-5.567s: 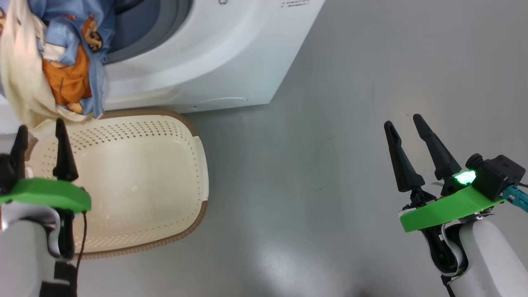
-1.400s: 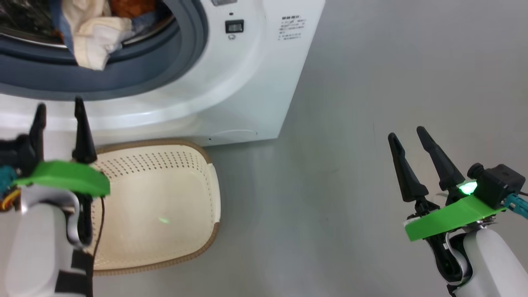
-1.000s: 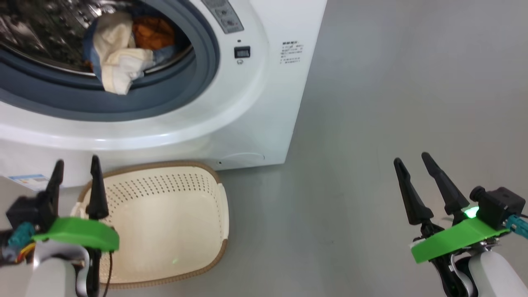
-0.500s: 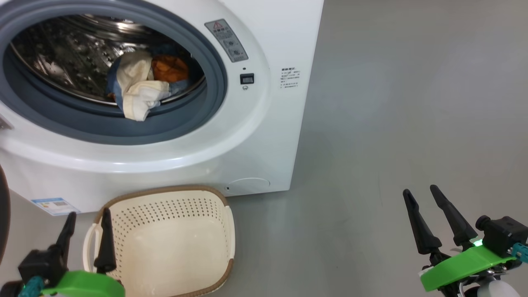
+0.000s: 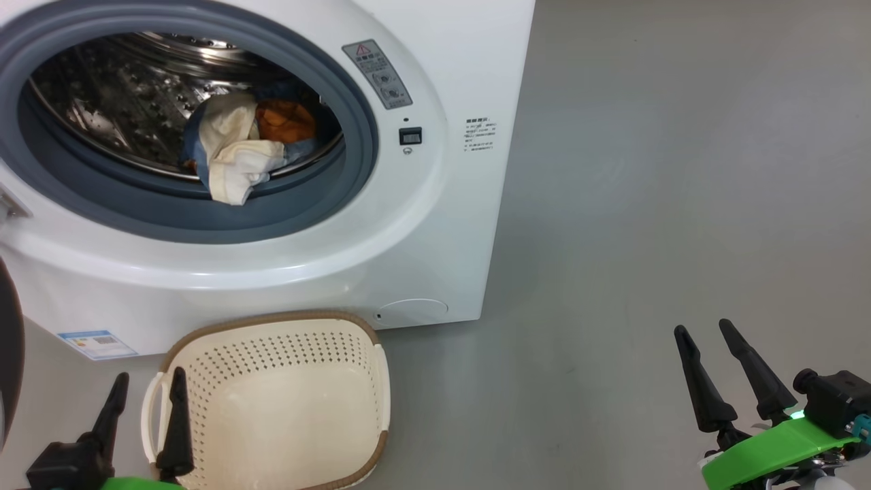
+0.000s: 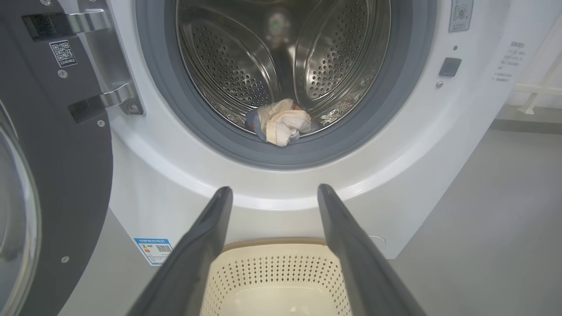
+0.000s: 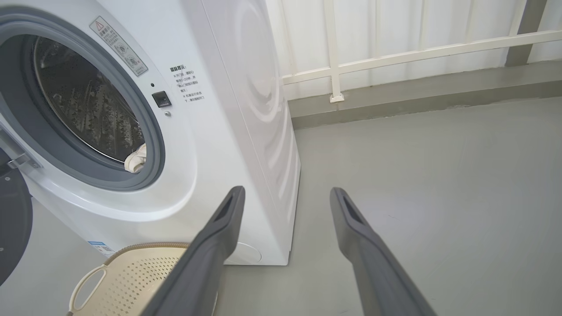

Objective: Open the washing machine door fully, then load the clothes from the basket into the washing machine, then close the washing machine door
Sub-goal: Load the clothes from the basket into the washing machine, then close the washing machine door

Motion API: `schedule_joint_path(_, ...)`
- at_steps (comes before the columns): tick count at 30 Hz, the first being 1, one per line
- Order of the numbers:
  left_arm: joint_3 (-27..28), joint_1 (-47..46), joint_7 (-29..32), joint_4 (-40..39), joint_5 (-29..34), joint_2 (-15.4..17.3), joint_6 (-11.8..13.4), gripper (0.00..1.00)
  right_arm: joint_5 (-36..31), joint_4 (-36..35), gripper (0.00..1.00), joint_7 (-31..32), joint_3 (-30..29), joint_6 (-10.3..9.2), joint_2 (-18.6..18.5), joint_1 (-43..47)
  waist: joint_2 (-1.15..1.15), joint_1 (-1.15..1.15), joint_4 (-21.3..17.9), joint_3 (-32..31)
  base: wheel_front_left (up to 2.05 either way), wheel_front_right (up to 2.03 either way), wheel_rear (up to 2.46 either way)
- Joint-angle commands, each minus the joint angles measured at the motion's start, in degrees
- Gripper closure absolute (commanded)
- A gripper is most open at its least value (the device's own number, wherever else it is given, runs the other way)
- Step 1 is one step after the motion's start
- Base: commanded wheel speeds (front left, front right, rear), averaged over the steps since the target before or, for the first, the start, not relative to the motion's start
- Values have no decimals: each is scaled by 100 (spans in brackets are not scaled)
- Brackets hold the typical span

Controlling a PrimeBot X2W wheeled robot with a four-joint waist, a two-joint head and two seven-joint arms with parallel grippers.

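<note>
Count the loading as done, by the look of it: find the basket empty on the floor, just in front of the washing machine, and the clothes bunched low at the front of the drum, with a cream fold drooping over its lip towards the grey gasket. Take closing as the step in hand. Find the washing machine door swung wide open on its hinges at the left, inner face showing. Use the left gripper for it (nearer by far); see its jaws spread and empty, near the basket's left end. See the right gripper likewise, jaws spread over bare floor, well apart from everything. Before swinging, check that drooping fold: probably worth nudging deeper, to avoid pinching it in the seal. Then reach round to the door's outer face, push near the free edge rather than by the hinges, follow the arc steadily, and press firmly until latched.
</note>
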Motion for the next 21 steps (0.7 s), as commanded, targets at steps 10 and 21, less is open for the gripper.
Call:
schedule_joint_path(10, 250, -74, -37, -271, 8, 60, -14, 0, 0, -155, 0, -69, 91, 9, -54, -44, 0, 0, 16, 28, 0, 0, 0)
schedule_joint_path(21, 335, -93, -37, -269, 33, 53, -14, 0, -7, -141, 0, -69, 95, 9, -19, -87, 0, 0, 2, 76, -2, 2, 0)
